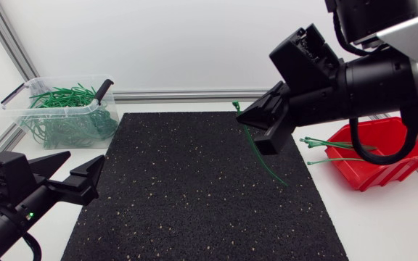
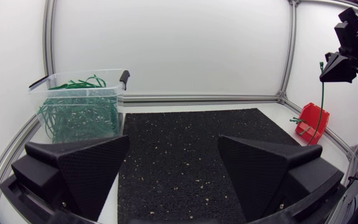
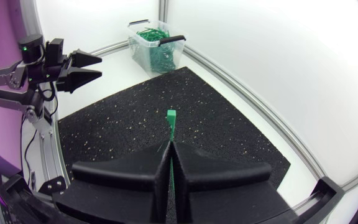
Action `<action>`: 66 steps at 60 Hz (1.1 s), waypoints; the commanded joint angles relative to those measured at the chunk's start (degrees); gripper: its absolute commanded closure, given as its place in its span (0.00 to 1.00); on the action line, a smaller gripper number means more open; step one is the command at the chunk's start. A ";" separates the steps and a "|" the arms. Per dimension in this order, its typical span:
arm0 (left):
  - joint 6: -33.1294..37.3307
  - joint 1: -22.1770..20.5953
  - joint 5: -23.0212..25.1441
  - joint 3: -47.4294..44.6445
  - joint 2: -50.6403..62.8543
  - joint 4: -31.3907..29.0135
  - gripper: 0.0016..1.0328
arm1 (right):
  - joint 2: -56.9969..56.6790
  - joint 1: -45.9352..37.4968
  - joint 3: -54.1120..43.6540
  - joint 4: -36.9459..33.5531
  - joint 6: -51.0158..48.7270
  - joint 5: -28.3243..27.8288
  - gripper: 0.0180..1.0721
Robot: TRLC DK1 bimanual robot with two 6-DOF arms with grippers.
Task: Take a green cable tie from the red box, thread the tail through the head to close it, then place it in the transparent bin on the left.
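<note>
My right gripper (image 1: 256,122) hangs high over the black mat's (image 1: 194,188) right part, shut on a green cable tie (image 1: 261,156); the tie's head (image 3: 171,115) sticks out ahead of the closed fingers and its tail droops below. The same tie (image 2: 321,99) shows far off in the left wrist view under that gripper (image 2: 333,67). The red box (image 1: 383,152) at the right holds more green ties. My left gripper (image 1: 75,177) sits open and empty near the mat's left edge, its fingers (image 2: 86,168) wide apart. The transparent bin (image 1: 64,112) at the back left is filled with green ties.
The bin has a black handle (image 1: 104,88) on its right side. An aluminium rail (image 1: 187,95) runs along the table's back edge.
</note>
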 commanded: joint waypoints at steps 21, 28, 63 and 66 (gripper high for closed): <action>-8.48 -24.63 -11.27 13.34 19.71 1.10 0.04 | 6.56 12.37 1.14 9.63 23.76 19.02 0.95; -8.75 -29.11 -11.71 14.66 21.73 2.50 0.04 | 8.05 13.60 2.37 10.43 28.15 22.19 0.95; -11.12 -36.06 -10.48 18.61 30.60 11.12 0.06 | 13.77 19.32 9.75 5.15 42.57 32.03 0.95; -11.38 -36.06 -9.77 18.96 31.22 11.38 0.06 | 13.94 19.67 10.10 4.80 43.36 32.47 0.95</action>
